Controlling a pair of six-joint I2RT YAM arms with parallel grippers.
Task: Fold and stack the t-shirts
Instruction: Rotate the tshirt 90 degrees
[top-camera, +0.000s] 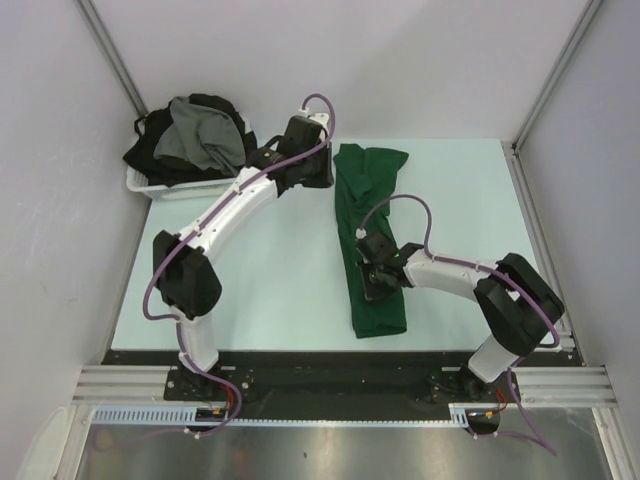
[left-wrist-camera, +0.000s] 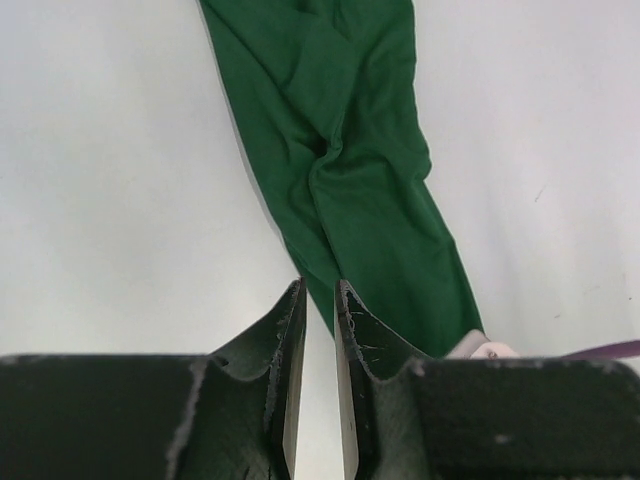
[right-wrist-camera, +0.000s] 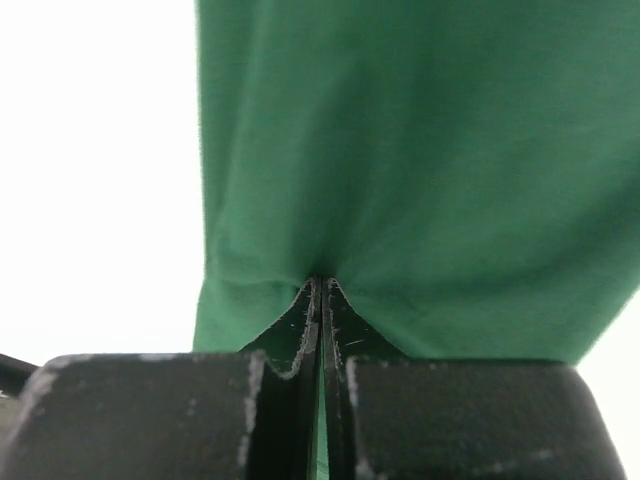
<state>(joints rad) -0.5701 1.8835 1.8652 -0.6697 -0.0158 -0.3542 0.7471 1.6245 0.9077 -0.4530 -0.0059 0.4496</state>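
Observation:
A dark green t-shirt lies on the table as a long narrow strip running from far to near. My right gripper sits over its near half. In the right wrist view that gripper is shut, and the green cloth puckers into its tips. My left gripper hovers just left of the strip's far end. Its jaws stand a narrow gap apart with only bare table between them, and the green shirt lies just beyond. A grey t-shirt and black t-shirts are heaped in the basket.
The white plastic basket stands at the table's far left corner. Walls close in the left, back and right sides. The pale table spreads between the two arms.

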